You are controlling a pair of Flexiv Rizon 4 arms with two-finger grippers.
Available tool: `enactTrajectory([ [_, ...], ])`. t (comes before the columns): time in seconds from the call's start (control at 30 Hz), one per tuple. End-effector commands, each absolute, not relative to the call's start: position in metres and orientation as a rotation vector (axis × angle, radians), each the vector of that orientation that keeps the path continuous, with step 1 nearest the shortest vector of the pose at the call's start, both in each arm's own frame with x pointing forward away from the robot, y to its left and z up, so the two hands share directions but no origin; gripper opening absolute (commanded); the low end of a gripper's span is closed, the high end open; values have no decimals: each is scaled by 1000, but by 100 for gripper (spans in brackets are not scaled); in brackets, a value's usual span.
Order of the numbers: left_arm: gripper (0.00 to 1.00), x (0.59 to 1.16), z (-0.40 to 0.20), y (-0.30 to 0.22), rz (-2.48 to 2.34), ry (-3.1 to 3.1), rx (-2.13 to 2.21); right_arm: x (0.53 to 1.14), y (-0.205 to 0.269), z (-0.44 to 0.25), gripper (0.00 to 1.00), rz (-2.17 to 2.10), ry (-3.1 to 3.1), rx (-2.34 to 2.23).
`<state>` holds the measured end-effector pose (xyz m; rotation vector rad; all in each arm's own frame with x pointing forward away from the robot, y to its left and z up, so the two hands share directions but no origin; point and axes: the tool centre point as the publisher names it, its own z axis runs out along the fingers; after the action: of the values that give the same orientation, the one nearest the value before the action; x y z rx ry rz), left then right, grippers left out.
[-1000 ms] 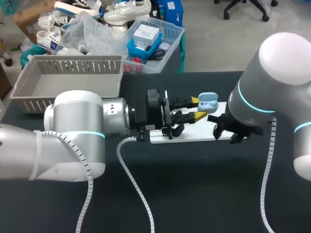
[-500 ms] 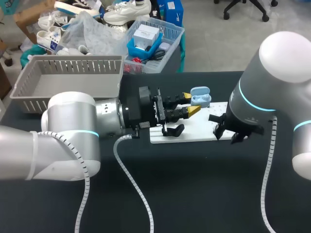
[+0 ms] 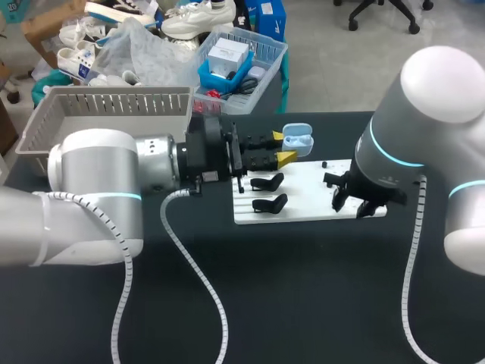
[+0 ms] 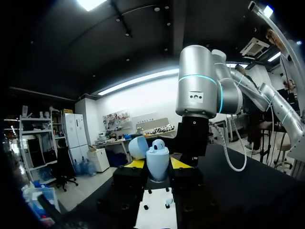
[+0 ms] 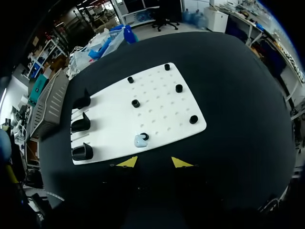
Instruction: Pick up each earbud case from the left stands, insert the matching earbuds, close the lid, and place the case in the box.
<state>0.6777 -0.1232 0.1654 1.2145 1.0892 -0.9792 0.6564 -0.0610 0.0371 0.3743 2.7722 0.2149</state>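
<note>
Case (image 4: 157, 162), smooth rounded blue, lid open

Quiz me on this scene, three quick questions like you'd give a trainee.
1. True or false: the left claw is shut on the case.
2. How many black stands are on the board? A two, B three, C five.
3. Fill in: just ahead of the right claw, an ___ lies on the board.
Key: 1 true; 2 B; 3 earbud.
</note>
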Motion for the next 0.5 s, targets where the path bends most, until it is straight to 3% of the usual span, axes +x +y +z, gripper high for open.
enactTrajectory([
  [0.03, 0, 679, 167, -120, -974, 1098, 1217, 663, -56, 32, 38, 220, 2772, 377],
  [0.5, 0, 679, 167, -119, -973, 1100, 1216, 673, -43, 26, 38, 210, 2768, 421],
])
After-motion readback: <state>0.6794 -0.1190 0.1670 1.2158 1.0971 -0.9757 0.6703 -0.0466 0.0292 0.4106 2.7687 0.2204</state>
